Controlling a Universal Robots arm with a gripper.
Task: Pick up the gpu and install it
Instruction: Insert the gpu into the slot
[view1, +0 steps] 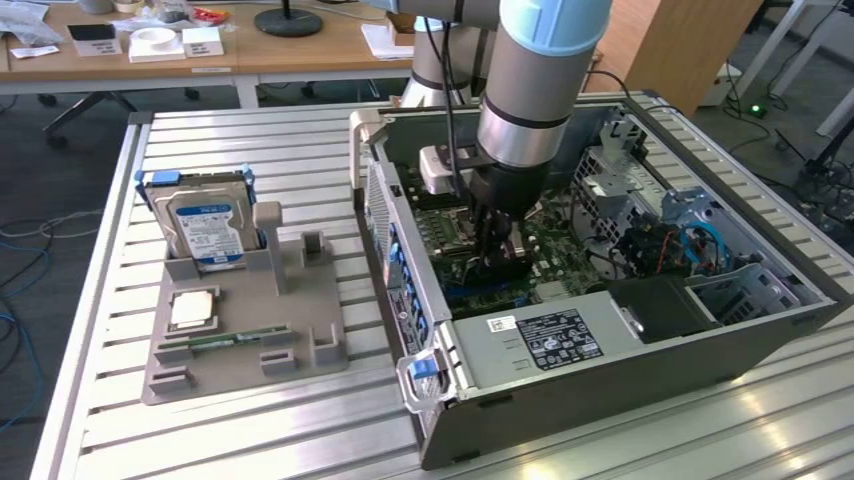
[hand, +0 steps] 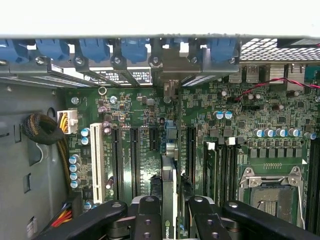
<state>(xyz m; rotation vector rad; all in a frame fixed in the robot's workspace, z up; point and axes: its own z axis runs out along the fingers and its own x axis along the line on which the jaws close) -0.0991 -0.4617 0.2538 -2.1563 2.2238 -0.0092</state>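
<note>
Inside the computer case (view1: 601, 350), your claw (hand: 171, 204) sits half-closed, pinching the graphics card (hand: 168, 172). The card is edge-on, its faces hard to make out.

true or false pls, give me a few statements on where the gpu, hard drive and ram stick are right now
1. The gripper grips the gpu edge-on above the motherboard slots. True.
2. The hard drive sits inside the computer case. False: it stands upright in the grey tray outside the case.
3. The RAM stick stands on its long edge in the tray. True.
4. A cooler covers the CPU socket. False: the socket is uncovered.
</note>
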